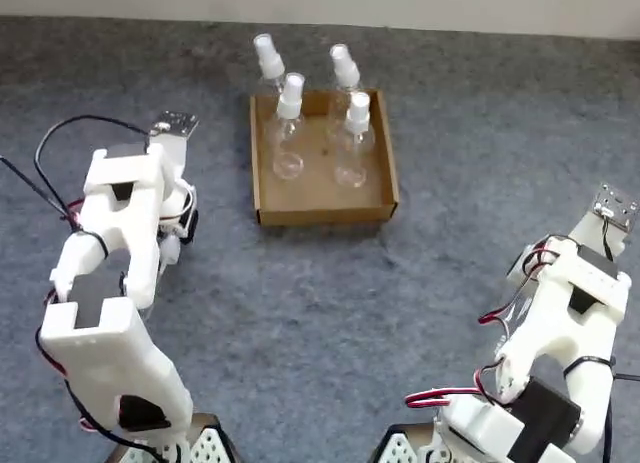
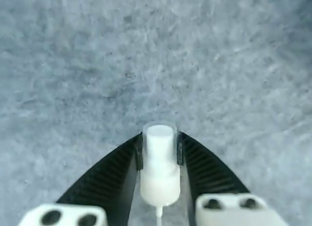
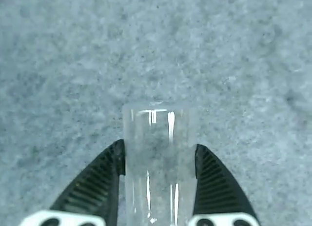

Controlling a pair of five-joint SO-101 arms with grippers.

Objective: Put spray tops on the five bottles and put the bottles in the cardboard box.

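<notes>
Left pincer (image 2: 159, 144): closed on the spray top (image 2: 159, 174), with a ribbed pad on either side of its upper part and a thin tube showing at the wrist-side end. Right pincer (image 3: 159, 149): closed on the bottle (image 3: 158, 128), pads across the clear wall, the free end pointing out over the mat (image 3: 73, 50). Whether that end is neck or base cannot be told. Handling, as judged: the top is light, stiff plastic and small enough to tip in the grip if pushed off-axis. Its tube looks likely to bend and must enter the neck first. The bottle looks empty, so light, and its smooth, rounded wall could turn between the pads under capping force. A hold across the body is sound, but a harder squeeze risks denting a thin wall. Surroundings: in the high view the two arms stand well apart with open mat between them, room enough to bring top and bottle together. The box (image 1: 325, 215) lies beyond, roughly centred, with low walls. Four capped bottles (image 1: 288, 133) stand upright at it, two plainly inside and two at the back wall. The front strip of the box floor is bare, the likely place for the fifth. The tall capped necks beside that entry path are a knock-over hazard.
</notes>
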